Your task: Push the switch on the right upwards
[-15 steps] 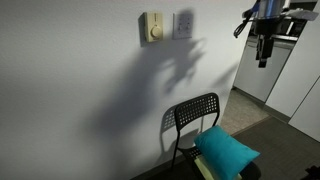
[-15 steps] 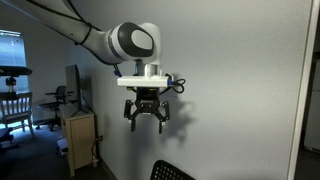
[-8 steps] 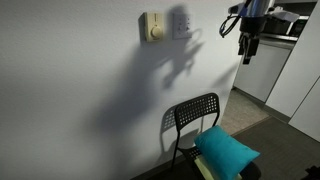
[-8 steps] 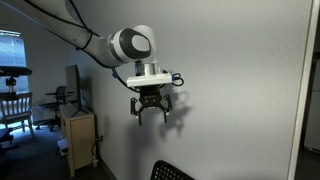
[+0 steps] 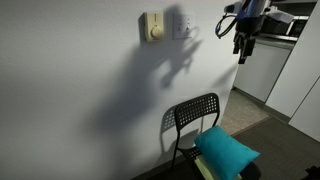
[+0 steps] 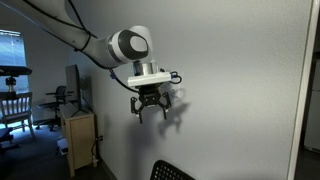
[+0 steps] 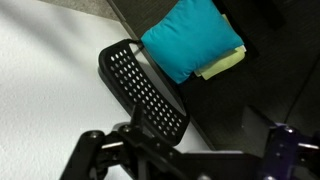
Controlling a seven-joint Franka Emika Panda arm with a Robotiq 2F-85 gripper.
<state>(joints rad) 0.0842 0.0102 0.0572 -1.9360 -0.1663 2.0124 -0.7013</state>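
Observation:
The small white switch plate (image 5: pixel 183 22) is high on the wall, darkened by the arm's shadow, just right of a cream plate with a round knob (image 5: pixel 152 27). My gripper (image 5: pixel 241 46) hangs to the right of the switch, at about its height and off the wall. In an exterior view the gripper (image 6: pixel 150 110) shows its fingers spread open and empty close to the wall. In the wrist view the gripper (image 7: pixel 185 150) has dark fingers at the bottom left and right corners with nothing between them. The switch is out of the wrist view.
A black perforated chair (image 5: pixel 195 118) stands against the wall below, with a teal cushion (image 5: pixel 228 150) on its seat; both show in the wrist view, chair (image 7: pixel 145 85) and cushion (image 7: pixel 192 38). A wooden cabinet (image 6: pixel 80 140) and white cupboards (image 5: pixel 285 70) stand off to the sides.
My gripper has moved closer to the wall and toward the switch, and risen slightly. Its shadow has slid left along the wall. The fingers stay open.

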